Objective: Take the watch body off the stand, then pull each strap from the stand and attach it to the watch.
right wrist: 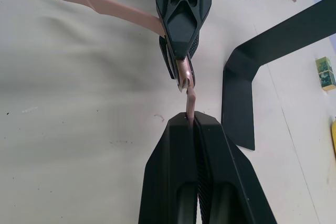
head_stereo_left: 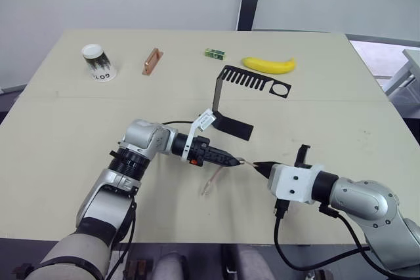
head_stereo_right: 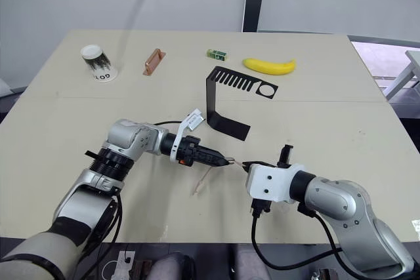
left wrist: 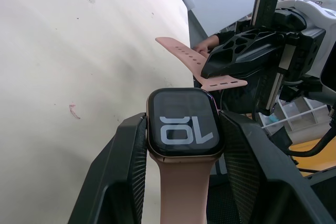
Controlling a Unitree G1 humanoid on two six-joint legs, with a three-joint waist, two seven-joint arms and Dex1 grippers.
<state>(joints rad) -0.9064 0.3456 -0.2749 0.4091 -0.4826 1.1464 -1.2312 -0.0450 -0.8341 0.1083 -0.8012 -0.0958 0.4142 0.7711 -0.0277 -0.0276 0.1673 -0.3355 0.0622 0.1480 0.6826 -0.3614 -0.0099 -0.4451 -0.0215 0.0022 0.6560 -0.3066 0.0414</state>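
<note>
In front of the stand (head_stereo_left: 231,100), I'm clamping the watch body (left wrist: 182,124), one strap fitted, in my left gripper (head_stereo_left: 231,159); my right gripper (right wrist: 190,119), closed on the second strap (right wrist: 190,98), is mating it.

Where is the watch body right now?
The watch body sits clamped in the left tool, off the stand, facing the right tool at the table's front-middle.

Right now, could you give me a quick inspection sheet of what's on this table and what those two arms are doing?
Surface: beige table, a few small marks.
Job's things: black stand with nothing on it; watch body with one pink strap attached; second strap being brought to it.
Clutter: paper cup, copper-brown block, small green item, banana.
Grippers: left gripper fingers clamp the watch body; right gripper fingers pinch the second strap.
Cables: black cable hanging under the right wrist.
Surroundings: pale wall, dark post behind.
</note>
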